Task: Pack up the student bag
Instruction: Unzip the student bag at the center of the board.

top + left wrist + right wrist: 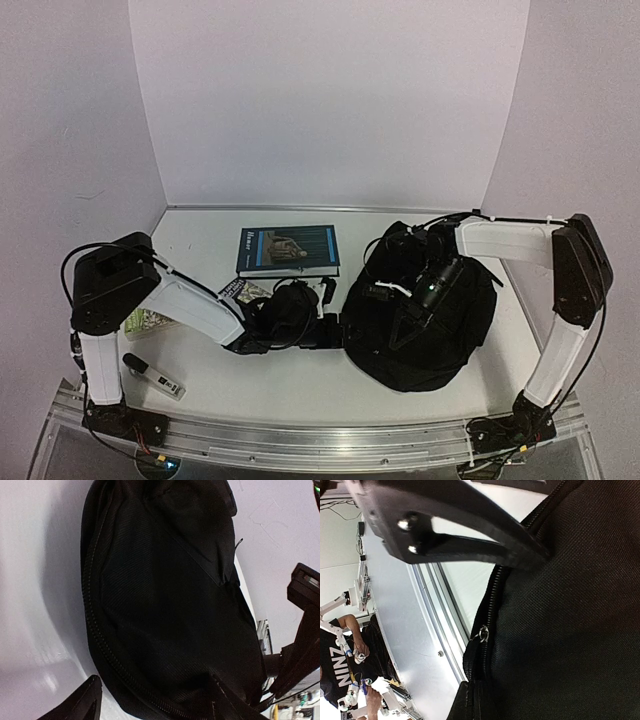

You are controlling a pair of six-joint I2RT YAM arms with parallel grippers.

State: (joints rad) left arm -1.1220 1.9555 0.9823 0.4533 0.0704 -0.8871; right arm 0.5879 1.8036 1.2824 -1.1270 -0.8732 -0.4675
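At the far left of the table (290, 385) lies a small black-and-white device (155, 376) (too small to tell what it is). Just behind it the left arm rises and reaches right, passing over a printed booklet (242, 291) that shows only partly beneath it. Behind the arm, a blue book (288, 248) lies flat, apart from the bag.

The left gripper (335, 328) sits low at the bag's left edge. Its wrist view shows the gripper (155, 711) spread wide: one finger (82, 702) is over bare table, the other is in front of the bag (165, 605). A zip line (100, 630) curves along the near side of the bag.

The bag (465, 320) lies slumped on the right half of the table, behind and to the left of the right arm's base. The right arm bends over it from the right, and the right gripper (408, 335) points down onto the bag's top.

In the right wrist view one finger (470, 535) has its tip against the fabric (570, 630) beside the zip, above a metal pull (481, 634). The second finger is not clearly seen, so I cannot tell how wide this gripper is.
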